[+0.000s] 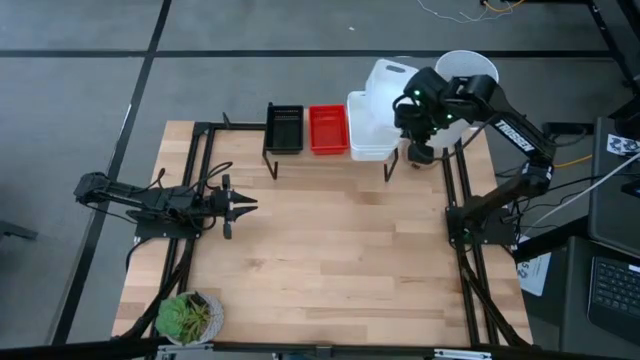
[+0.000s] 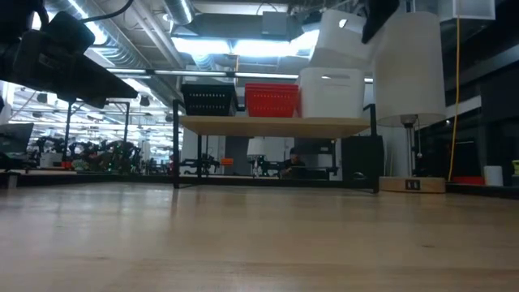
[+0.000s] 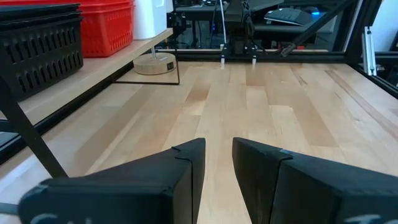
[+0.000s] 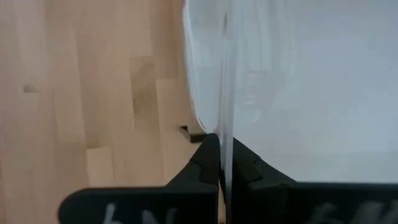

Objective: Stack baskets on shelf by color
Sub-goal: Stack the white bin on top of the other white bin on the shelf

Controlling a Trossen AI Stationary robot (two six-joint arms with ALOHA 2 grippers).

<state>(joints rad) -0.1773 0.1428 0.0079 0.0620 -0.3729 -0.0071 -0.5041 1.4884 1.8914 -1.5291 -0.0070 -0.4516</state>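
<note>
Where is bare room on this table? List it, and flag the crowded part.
Free: the tabletop between the left gripper, potted plant and shelf. Crowded: the shelf, with black, red and white baskets; right gripper holds another.

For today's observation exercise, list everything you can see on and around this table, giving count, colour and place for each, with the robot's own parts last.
black baskets: one stack, black, left end of the shelf.
red baskets: one stack, red, middle of the shelf.
white baskets: one stack, white, right end of the shelf.
held white basket: one, white, tilted above the white stack.
shelf: one, light wood on black legs, far side of the table.
white cylinder: one, white, beyond the shelf's right end.
potted plant: one, green, near left corner.
table: one, light wood.
left hand: one, dark, fingers slightly apart, empty, low at the table's left side.
right hand: one, dark, shut on the held white basket's wall.
</note>
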